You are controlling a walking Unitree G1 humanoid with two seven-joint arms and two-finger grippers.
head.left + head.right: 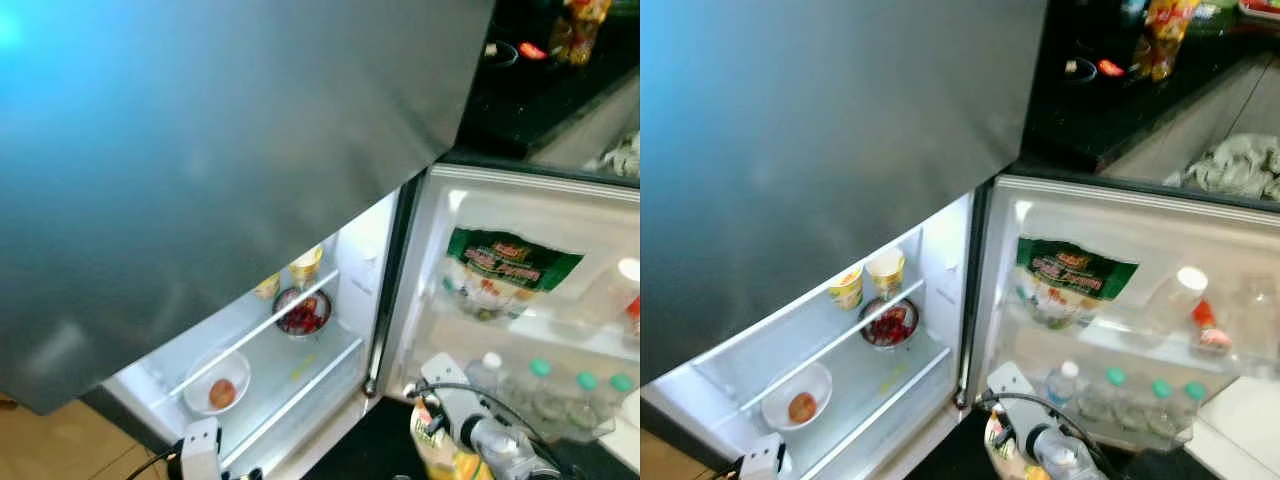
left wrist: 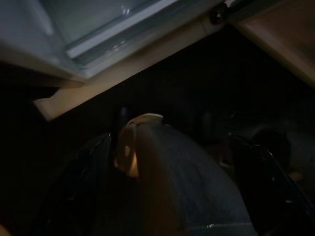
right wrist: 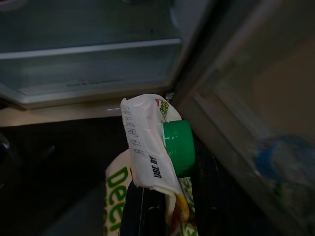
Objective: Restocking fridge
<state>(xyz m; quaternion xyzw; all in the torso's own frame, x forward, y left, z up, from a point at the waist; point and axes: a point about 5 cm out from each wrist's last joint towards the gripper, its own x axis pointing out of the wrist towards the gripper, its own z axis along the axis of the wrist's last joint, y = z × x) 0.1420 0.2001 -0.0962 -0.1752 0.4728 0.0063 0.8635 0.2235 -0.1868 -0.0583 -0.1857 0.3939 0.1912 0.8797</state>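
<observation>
Your right gripper [image 3: 157, 206] is clamped on a juice carton [image 3: 147, 147] with a green cap [image 3: 178, 147], its gabled top printed with a use-by line; you carry it low, just in front of the open fridge [image 1: 940, 290], near where the door meets the cabinet; in the head views it sits at the near edge, below the door shelves. Your left gripper [image 2: 147, 187] hangs low in the shade before the fridge's bottom edge, and I cannot tell from that dark view whether its fingers are apart or together.

The likely trouble, as I judge it, is the gap: the carton is close to the door hinge side, so a straight push could knock it against the door's edge or the lower door shelf; the grip looks to sit below the top fold, so a bump could tilt it.

Inside, the near glass shelf holds a white bowl [image 1: 800, 400] with a brownish round thing in it; farther back stand a bowl of red fruit [image 1: 888, 323] and two yellow cups [image 1: 868, 278]. On the door to your right, a green-labelled bag [image 1: 1070, 280] fills the upper shelf beside a white-capped bottle [image 1: 1175, 300], and capped bottles [image 1: 1110, 395] crowd the lower shelf, leaving little room there; the middle of the glass shelf looks freer.
</observation>
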